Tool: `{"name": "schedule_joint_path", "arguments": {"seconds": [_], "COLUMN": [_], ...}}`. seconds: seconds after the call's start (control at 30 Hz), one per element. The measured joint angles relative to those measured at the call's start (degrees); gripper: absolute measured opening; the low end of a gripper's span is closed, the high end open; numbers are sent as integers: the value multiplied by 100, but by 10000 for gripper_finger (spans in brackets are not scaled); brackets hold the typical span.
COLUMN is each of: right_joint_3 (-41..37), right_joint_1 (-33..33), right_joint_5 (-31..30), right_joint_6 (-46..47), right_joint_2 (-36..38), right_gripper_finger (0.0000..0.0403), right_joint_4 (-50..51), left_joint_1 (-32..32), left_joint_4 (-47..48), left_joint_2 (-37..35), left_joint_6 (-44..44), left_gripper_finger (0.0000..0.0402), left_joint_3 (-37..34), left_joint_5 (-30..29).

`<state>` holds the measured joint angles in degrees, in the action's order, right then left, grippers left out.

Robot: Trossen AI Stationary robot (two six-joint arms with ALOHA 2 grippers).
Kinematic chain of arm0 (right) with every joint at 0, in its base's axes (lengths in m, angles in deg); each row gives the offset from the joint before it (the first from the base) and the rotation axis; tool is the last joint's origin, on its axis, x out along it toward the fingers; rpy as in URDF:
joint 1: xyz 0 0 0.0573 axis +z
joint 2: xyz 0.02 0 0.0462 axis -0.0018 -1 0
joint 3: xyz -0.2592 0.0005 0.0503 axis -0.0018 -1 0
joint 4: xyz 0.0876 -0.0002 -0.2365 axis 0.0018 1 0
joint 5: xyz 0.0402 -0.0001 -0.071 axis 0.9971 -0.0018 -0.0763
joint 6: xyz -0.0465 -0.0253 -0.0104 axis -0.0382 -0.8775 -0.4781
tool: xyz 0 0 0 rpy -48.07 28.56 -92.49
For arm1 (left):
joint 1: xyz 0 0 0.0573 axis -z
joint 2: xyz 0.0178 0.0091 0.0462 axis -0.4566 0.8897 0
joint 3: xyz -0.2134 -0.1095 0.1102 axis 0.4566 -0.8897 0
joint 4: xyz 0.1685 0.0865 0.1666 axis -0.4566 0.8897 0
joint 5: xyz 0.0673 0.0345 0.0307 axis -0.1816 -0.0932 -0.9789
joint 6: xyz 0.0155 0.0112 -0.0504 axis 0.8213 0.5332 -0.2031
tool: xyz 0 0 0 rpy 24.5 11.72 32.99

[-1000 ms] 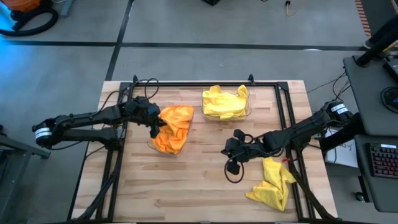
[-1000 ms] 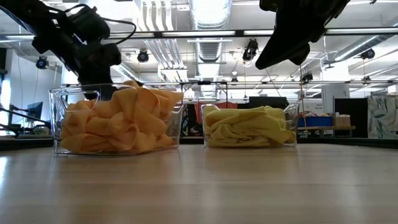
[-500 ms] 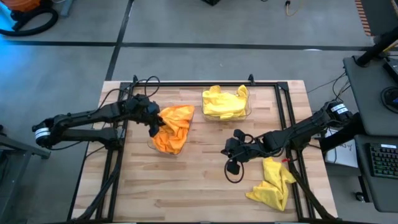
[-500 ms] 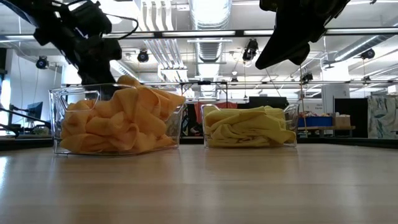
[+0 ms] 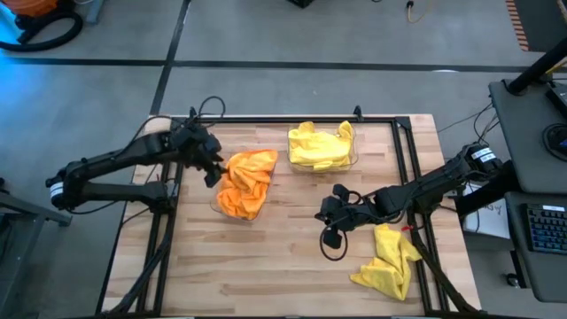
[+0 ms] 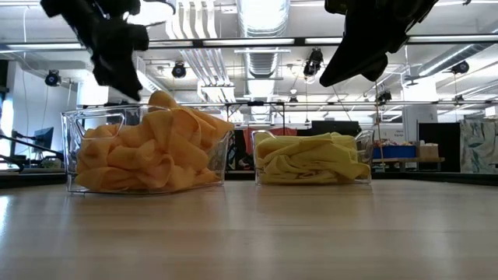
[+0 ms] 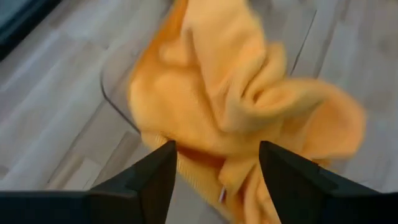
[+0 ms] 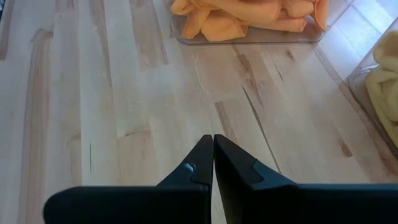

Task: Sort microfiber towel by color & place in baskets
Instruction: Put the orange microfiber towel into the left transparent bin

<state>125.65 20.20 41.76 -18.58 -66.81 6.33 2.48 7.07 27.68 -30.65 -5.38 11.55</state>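
Observation:
Orange microfiber towels [image 5: 244, 184] are heaped in a clear basket [image 6: 74, 148] on the table's left half. Yellow towels [image 5: 321, 146] fill a second clear basket [image 6: 362, 152] at the far middle. One loose yellow towel [image 5: 388, 261] lies crumpled on the wood near the right front. My left gripper [image 7: 217, 165] hangs open above the orange heap's left side, with nothing between its fingers. Over bare wood in the middle, my right gripper [image 8: 213, 152] hovers shut and empty, clear of the table in the low view [image 6: 350, 66].
A black metal frame [image 5: 416, 168] runs along the table's far edge and down both sides. Cables trail from both arms. Bare wood [image 5: 266, 266] stretches across the front middle, between the orange basket and the loose yellow towel.
My left gripper has risen out of the orange basket and drawn slightly toward the table's left edge, tipping further down. The orange towels stay heaped in the basket. My right arm has kept still.

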Motion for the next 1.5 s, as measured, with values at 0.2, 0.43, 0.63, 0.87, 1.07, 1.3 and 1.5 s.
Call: {"name": "schedule_joint_path", "arguments": {"seconds": [0.2, 0.43, 0.63, 0.87, 1.07, 1.3, 1.5], "right_joint_3": [0, 0, 0, 0, 0, 0, 0], "right_joint_1": [0, 0, 0, 0, 0, 0, 1], "right_joint_5": [0, 0, -4, -10, -11, -13, -13], "right_joint_6": [-48, -48, -80, -123, -148, -190, -188], "right_joint_2": [0, 0, 0, 0, 0, 0, 0], "right_gripper_finger": [9, 9, 9, 9, 9, 9, 9], "right_joint_4": [0, -2, -13, -81, -138, -138, -141], "left_joint_1": [49, 100, 105, 123, 278, 295, 295], "left_joint_4": [-912, -2986, -4355, -5043, -5176, -5395, -5369], "left_joint_2": [-7, 149, 442, 790, 1019, 1132, 1414], "left_joint_6": [12, 224, 9, -261, -115, -259, -190], "left_gripper_finger": [208, 135, 29, 8, 1, 0, 0], "left_joint_3": [444, -142, -1004, -1642, -1892, -2039, -2039], "left_joint_5": [220, 823, 826, 728, 458, 457, 457]}}
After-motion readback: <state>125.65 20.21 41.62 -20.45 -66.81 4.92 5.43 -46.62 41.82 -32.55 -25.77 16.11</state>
